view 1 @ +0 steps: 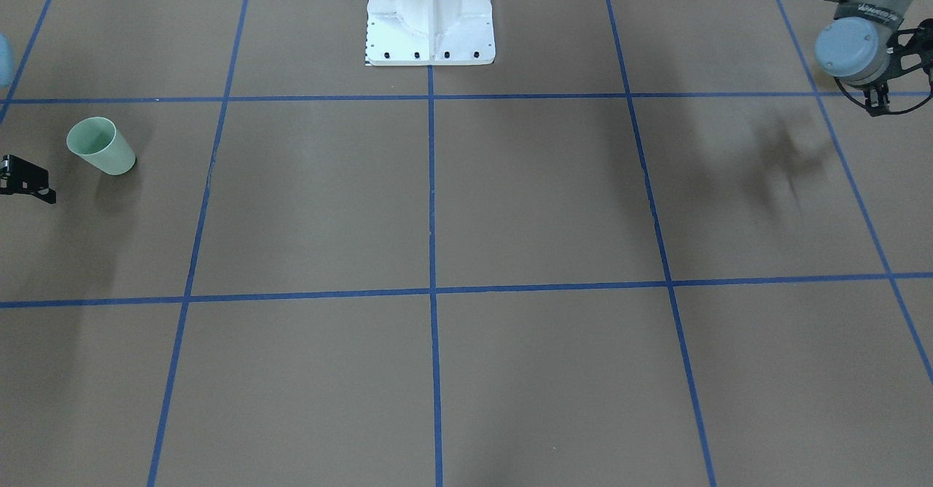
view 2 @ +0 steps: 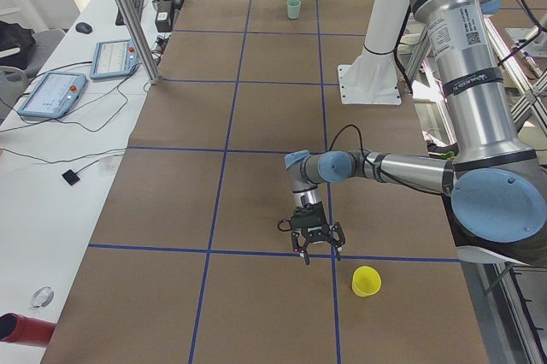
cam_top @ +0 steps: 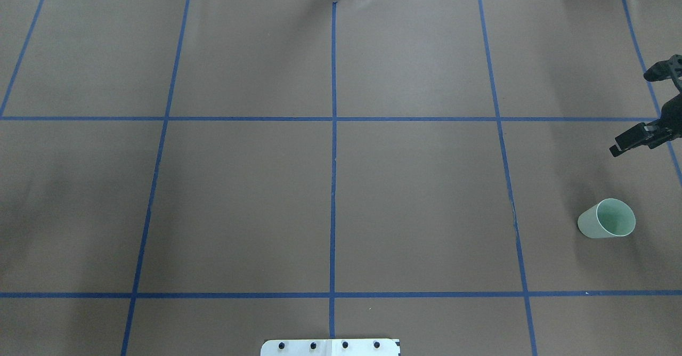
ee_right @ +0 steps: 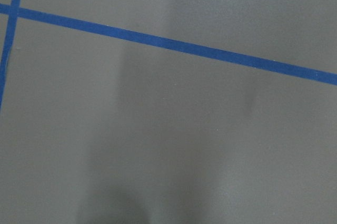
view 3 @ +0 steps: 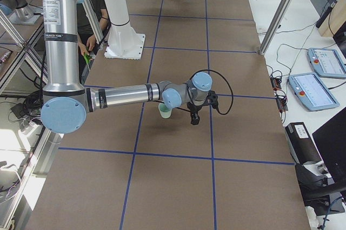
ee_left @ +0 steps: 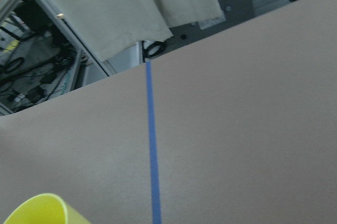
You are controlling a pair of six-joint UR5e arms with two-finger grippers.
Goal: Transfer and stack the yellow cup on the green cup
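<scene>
The green cup [cam_top: 607,218] stands upright on the brown table at the robot's right; it also shows in the front view [view 1: 102,146] and the right view [view 3: 165,111]. My right gripper [cam_top: 647,105] is open and empty, a little beyond the cup and apart from it; one of its fingers [view 1: 25,177] shows at the front view's left edge. The yellow cup [view 2: 366,280] stands upright at the table's left end, and its rim [ee_left: 42,211] shows in the left wrist view. My left gripper [view 2: 314,251] hangs just beside it, apart; it is open.
The white robot base [view 1: 430,28] stands at the table's middle rear edge. Blue tape lines [cam_top: 333,185] divide the brown table into squares. A side bench with tablets [view 2: 53,93] and a metal post [view 2: 128,14] runs along the far edge.
</scene>
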